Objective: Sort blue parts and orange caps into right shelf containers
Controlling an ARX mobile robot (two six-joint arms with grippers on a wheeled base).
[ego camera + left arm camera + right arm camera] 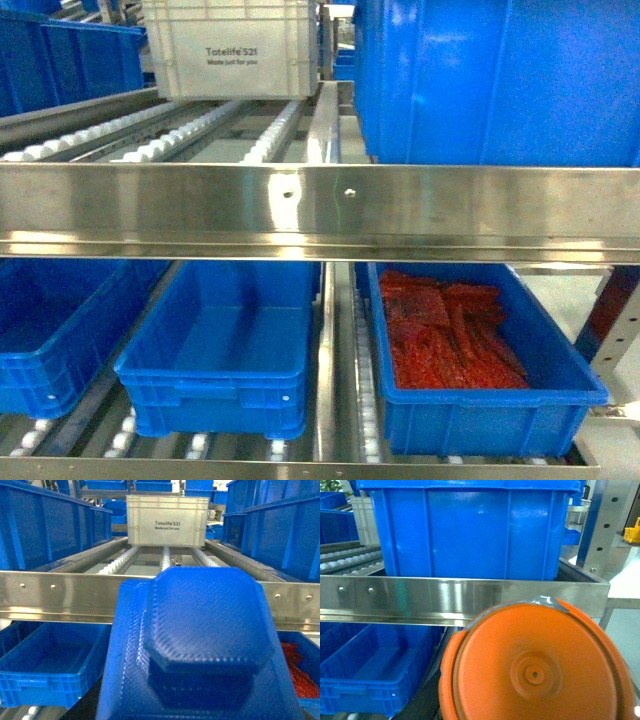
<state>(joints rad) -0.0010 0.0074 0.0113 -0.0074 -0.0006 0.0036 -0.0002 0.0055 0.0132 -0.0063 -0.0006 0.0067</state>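
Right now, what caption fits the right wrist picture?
Orange cap close before the steel shelf rail, big blue crate above.

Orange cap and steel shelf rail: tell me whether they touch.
Cannot tell. In the right wrist view the orange cap overlaps the steel rail in the image, but no view plainly shows contact or a gap.

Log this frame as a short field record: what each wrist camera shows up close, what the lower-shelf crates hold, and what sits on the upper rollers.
left wrist view: blue part fills the foreground; gripper not visible
right wrist view: orange cap fills the foreground; gripper not visible
lower middle crate: empty
lower right crate: red pieces inside
upper rollers: white crate set back, large blue crate at right
shelf front: steel rail
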